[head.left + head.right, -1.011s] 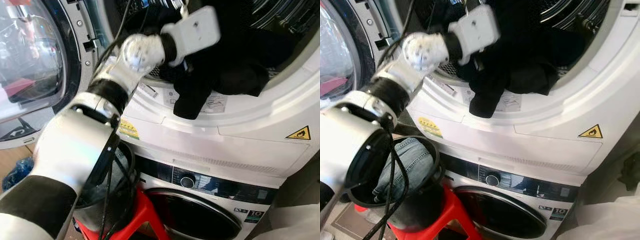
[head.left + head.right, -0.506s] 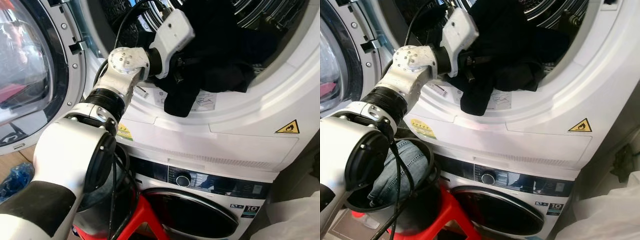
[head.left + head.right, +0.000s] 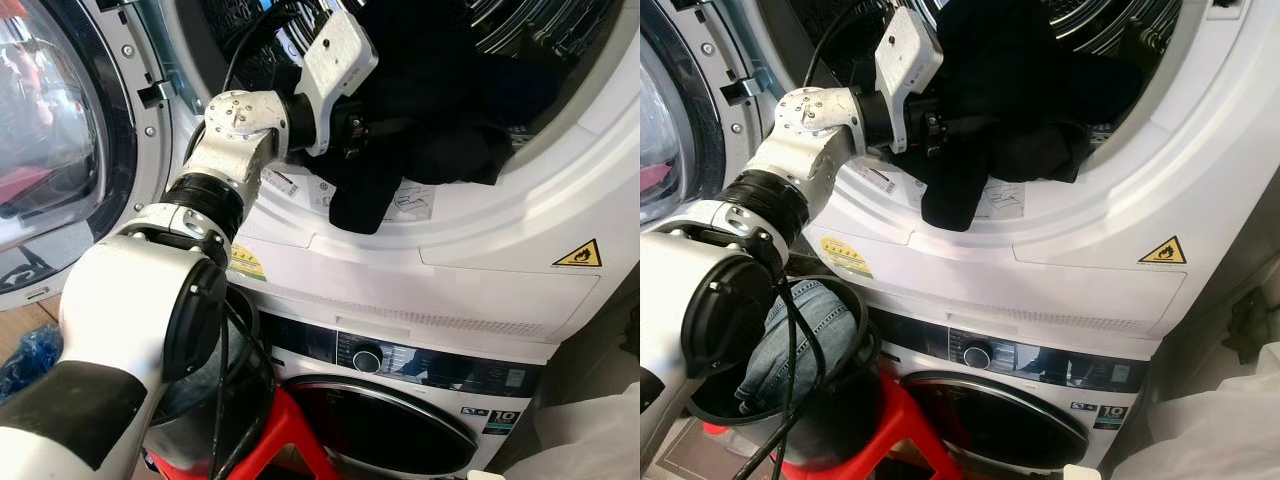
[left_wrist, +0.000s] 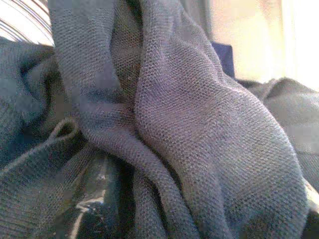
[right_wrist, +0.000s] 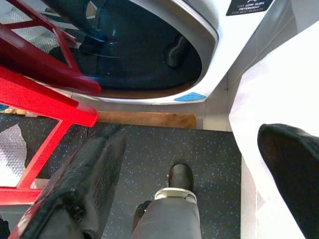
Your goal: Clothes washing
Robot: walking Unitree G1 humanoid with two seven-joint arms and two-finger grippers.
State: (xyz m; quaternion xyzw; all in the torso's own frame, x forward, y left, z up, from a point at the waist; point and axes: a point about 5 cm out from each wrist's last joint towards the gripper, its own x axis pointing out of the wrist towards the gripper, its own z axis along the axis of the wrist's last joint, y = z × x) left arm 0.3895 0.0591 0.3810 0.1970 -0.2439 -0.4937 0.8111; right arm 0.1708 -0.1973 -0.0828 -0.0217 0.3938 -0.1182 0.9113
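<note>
Touching left gripper [image 3: 362, 128]: dark garment [image 3: 420, 110].

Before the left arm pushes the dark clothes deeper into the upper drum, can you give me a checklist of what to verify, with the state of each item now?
1. Upper door swung open, away from the opening: ok.
2. Left gripper at the dark garment in the drum mouth: ok. Its wrist view is close on knit fabric.
3. Jaws closed on the fabric: cannot tell, cloth hides them.
4. Garment fully inside the drum: not ok, a fold hangs over the door rim.
5. More laundry waiting: ok, jeans lie in the black bucket on the red stool.
6. Right arm idle, low near the floor: ok.
</note>
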